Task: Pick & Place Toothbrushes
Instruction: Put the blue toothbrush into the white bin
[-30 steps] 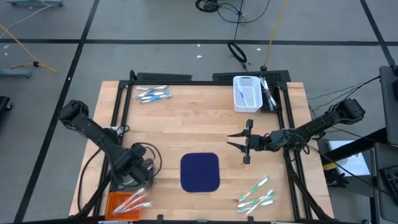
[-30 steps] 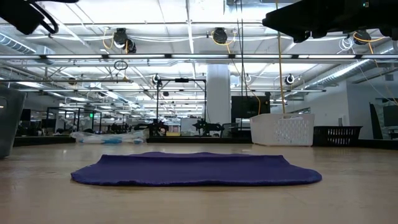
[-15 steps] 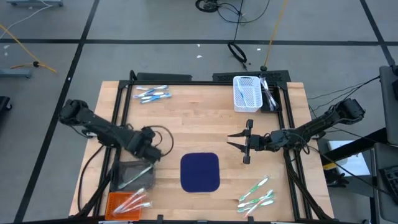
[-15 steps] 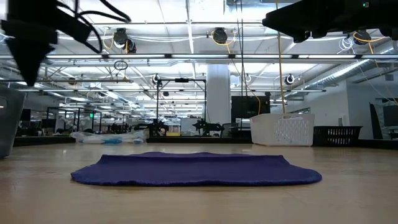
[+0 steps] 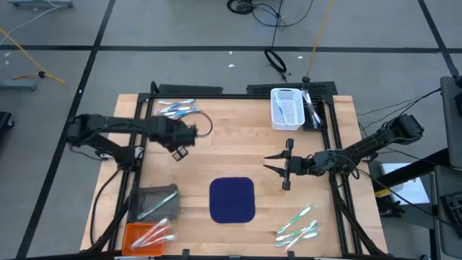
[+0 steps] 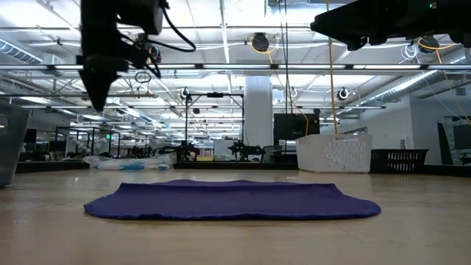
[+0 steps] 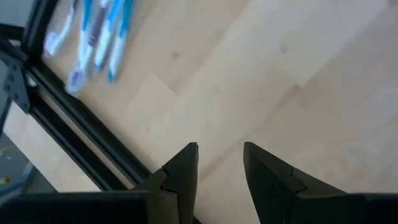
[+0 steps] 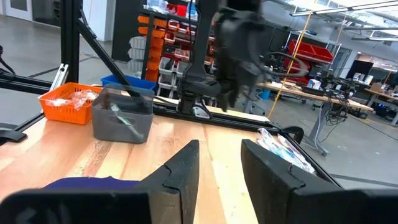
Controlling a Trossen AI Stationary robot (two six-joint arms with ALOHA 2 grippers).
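Observation:
Several blue-and-white toothbrushes (image 5: pixel 175 108) lie on the table at the far left; they also show in the left wrist view (image 7: pixel 93 31). Several green-and-white toothbrushes (image 5: pixel 297 224) lie at the near right. My left gripper (image 5: pixel 179 146) hangs open and empty above the table, just nearer than the blue toothbrushes, its fingers pointing down (image 6: pixel 98 92); its fingers show apart in the left wrist view (image 7: pixel 221 171). My right gripper (image 5: pixel 273 165) is open and empty, level above the table right of the navy mat (image 5: pixel 232 198); it also shows in the right wrist view (image 8: pixel 217 168).
A grey bin (image 5: pixel 155 202) with one toothbrush and an orange bin (image 5: pixel 148 235) with several stand at the near left. A white basket (image 5: pixel 286 108) stands at the far right. A black frame rail (image 5: pixel 137 144) runs along the table's left side.
My left gripper has risen from over the grey bin and swung toward the table's far edge and a little right, ending near the blue-and-white toothbrushes. A toothbrush now shows lying in the grey bin where the gripper was.

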